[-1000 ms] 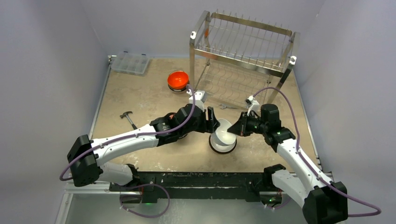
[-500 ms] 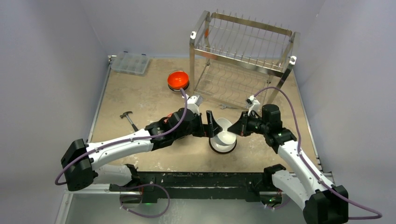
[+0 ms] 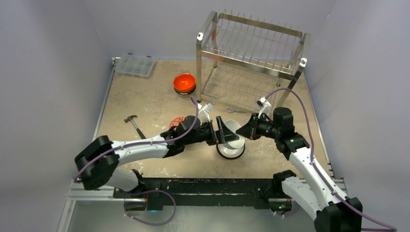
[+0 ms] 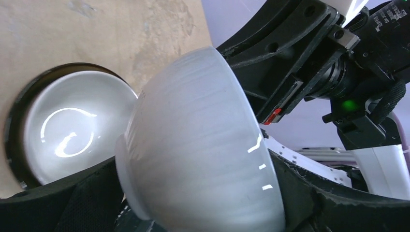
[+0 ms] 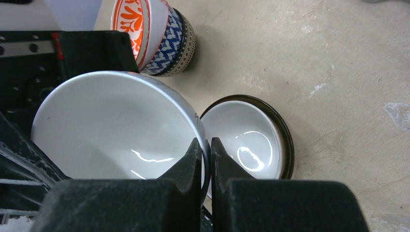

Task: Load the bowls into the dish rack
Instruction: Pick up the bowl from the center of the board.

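Observation:
A plain white bowl hangs tilted above the table's middle. My right gripper is shut on its rim, one finger inside and one outside. My left gripper is open, its jaws standing wide on either side of the bowl's base. Directly beneath sits a white-inside, dark-outside bowl. An orange-red bowl is stacked on another by the dish rack. A red-and-white patterned bowl peeks out behind the left arm, on a blue patterned one.
The two-tier wire dish rack fills the back right. A clear compartment box lies at the back left. On the table's left lies a small hammer, and a small wrench lies in front of the rack.
My left gripper has opened off the white bowl and its arm has moved sideways, uncovering the red patterned bowl. The right gripper keeps its grip on the rim.

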Controlling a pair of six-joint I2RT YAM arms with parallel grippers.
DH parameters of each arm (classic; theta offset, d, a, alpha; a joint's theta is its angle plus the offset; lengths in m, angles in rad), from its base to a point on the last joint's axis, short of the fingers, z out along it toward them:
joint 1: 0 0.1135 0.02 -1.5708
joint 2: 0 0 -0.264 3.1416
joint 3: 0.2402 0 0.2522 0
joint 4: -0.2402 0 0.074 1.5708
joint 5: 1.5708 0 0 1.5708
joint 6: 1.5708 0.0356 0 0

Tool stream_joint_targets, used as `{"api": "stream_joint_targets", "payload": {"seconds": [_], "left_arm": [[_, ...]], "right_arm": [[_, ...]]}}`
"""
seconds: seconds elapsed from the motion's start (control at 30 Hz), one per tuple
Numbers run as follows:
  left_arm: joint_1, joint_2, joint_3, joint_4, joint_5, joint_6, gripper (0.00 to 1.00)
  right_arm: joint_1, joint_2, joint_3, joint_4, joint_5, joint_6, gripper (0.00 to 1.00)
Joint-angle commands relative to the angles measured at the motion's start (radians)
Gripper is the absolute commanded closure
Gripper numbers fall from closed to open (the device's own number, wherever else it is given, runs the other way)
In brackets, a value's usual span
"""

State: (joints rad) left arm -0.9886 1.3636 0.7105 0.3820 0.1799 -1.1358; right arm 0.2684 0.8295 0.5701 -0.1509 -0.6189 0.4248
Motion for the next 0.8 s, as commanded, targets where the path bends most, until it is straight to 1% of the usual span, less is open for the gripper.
{"api": "stream_joint_targets", "payload": {"seconds": [0.0,0.1,0.3,0.37,0.43,0.47,0.53,0.6,0.67,0.77], "left_arm": [[0.001,0.091,-0.013,0.252,0.114,-0.115,0.06],[-0.002,0.127,-0.015,0.305,0.131,-0.143,0.10],[-0.004,0.117,-0.025,0.286,0.115,-0.145,0.16],[-0.003,0.118,-0.026,0.285,0.115,-0.147,0.20],[-0.003,0.120,-0.027,0.283,0.116,-0.148,0.28],[-0.003,0.119,-0.026,0.278,0.118,-0.147,0.30],[-0.003,0.115,-0.023,0.263,0.117,-0.140,0.28],[-0.004,0.105,-0.014,0.221,0.104,-0.122,0.21],[-0.004,0.094,-0.004,0.170,0.087,-0.105,0.17],[-0.003,0.092,0.003,0.159,0.083,-0.096,0.16]], "right_arm": [[0.003,-0.025,0.056,0.070,-0.026,0.027,1.00],[0.002,-0.025,0.059,0.059,-0.006,0.015,1.00],[0.002,-0.030,0.062,0.039,0.030,0.002,1.00],[0.002,-0.030,0.062,0.038,0.034,-0.001,1.00],[0.002,-0.027,0.066,0.030,0.039,-0.009,1.00],[0.002,-0.026,0.072,0.019,0.051,-0.017,1.00],[0.002,-0.026,0.088,-0.004,0.075,-0.034,1.00],[0.003,-0.026,0.103,-0.021,0.094,-0.047,1.00],[0.002,-0.029,0.113,-0.030,0.106,-0.054,1.00],[0.002,-0.026,0.116,-0.028,0.094,-0.054,1.00]]}}
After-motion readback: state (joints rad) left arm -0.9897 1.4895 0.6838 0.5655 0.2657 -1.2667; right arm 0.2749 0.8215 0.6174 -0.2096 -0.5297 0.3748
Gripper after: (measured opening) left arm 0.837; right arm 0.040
